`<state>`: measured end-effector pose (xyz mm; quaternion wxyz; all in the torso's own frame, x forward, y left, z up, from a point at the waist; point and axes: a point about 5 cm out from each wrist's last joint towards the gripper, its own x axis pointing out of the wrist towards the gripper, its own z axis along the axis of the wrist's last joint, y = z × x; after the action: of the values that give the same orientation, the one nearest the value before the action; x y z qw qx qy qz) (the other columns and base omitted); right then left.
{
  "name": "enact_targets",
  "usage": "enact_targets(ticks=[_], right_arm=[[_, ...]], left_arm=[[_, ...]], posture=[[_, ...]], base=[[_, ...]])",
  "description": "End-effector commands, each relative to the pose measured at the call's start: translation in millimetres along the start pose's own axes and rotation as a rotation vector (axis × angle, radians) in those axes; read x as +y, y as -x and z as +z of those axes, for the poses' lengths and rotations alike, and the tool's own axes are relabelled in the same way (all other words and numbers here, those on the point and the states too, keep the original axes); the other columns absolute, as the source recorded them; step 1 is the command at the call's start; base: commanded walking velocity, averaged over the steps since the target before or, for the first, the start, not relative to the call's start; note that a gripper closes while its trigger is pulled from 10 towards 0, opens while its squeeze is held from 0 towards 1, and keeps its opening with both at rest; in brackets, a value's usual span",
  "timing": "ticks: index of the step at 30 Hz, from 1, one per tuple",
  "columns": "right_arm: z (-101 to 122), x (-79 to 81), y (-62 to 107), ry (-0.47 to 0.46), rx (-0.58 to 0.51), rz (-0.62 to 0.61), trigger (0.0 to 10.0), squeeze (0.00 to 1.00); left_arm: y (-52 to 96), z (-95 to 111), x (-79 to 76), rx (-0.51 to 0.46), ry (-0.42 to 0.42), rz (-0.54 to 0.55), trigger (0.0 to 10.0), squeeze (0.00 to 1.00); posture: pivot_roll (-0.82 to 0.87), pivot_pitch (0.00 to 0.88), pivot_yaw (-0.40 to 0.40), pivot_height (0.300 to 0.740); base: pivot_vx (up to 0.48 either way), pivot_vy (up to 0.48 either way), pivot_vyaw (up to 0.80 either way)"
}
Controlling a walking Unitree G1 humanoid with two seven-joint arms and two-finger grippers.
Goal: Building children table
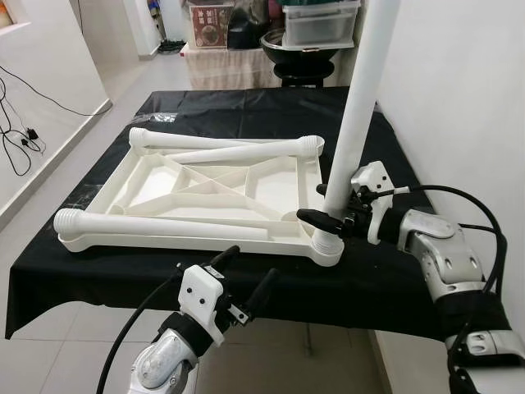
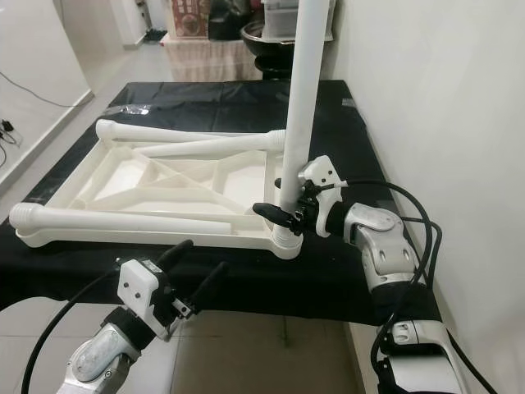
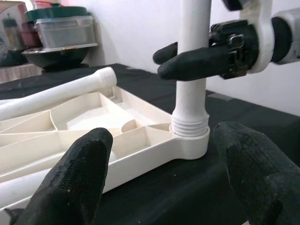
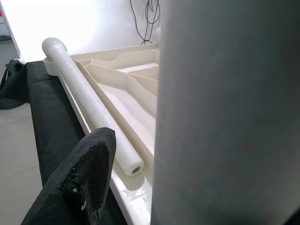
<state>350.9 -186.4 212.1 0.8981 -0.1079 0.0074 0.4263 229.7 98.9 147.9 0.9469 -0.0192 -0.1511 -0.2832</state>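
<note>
Item: white children's tabletop (image 1: 271,193), inverted on black-draped table (image 1: 394,279). Upright leg (image 1: 358,115) stands in near right corner socket (image 1: 326,245); right hand (image 1: 328,205) is open around its lower shaft. Left hand (image 1: 242,275) hovers spread wide, holding nothing. Three loose legs (image 1: 164,223) lie across the frame. Advice: keep leg vertical, twist threads fully home. Legible writing: none.

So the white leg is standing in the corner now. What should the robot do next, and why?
Probably keep twisting the upright leg down with the right gripper: thread rings show above the corner socket of the tabletop, so it seems not fully seated. The left gripper hangs open.
</note>
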Motion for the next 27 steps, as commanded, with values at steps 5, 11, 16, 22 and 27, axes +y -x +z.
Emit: enact_targets(ticks=[5, 11, 16, 22, 27], right_arm=[[-6.2, -0.9, 3.0, -0.029, -0.006, 0.031, 0.0, 0.00], [-18.9, 1.1, 9.8, -0.066, 0.015, -0.009, 0.0, 0.00], [-46.0, 13.5, 2.8, -0.106, 0.164, -0.300, 0.0, 0.00], [-59.3, 67.4, -13.6, -0.204, 0.225, -0.567, 0.0, 0.00], [-57.1, 79.3, -26.5, -0.227, 0.201, -0.562, 0.0, 0.00]], left_arm=[[2.3, -6.9, -0.1, 0.010, 0.051, -0.022, 10.0, 0.00], [1.0, -7.4, 3.7, 0.005, 0.093, -0.020, 10.0, 0.00], [1.3, -6.8, 5.1, 0.002, 0.097, -0.021, 10.0, 0.00], [3.0, -5.9, 6.9, -0.001, 0.099, -0.021, 10.0, 0.00], [1.6, -6.2, 6.5, 0.000, 0.100, -0.030, 10.0, 0.00]], posture=[[0.02, 0.054, 0.046, 0.740], [0.01, 0.066, 0.045, 0.740], [0.01, 0.074, 0.035, 0.740], [0.00, 0.088, 0.046, 0.740], [0.01, 0.086, 0.041, 0.740]], base=[[0.000, 0.000, 0.00], [0.000, 0.000, 0.00], [0.000, 0.000, 0.00], [0.000, 0.000, 0.00], [0.000, 0.000, 0.00]])
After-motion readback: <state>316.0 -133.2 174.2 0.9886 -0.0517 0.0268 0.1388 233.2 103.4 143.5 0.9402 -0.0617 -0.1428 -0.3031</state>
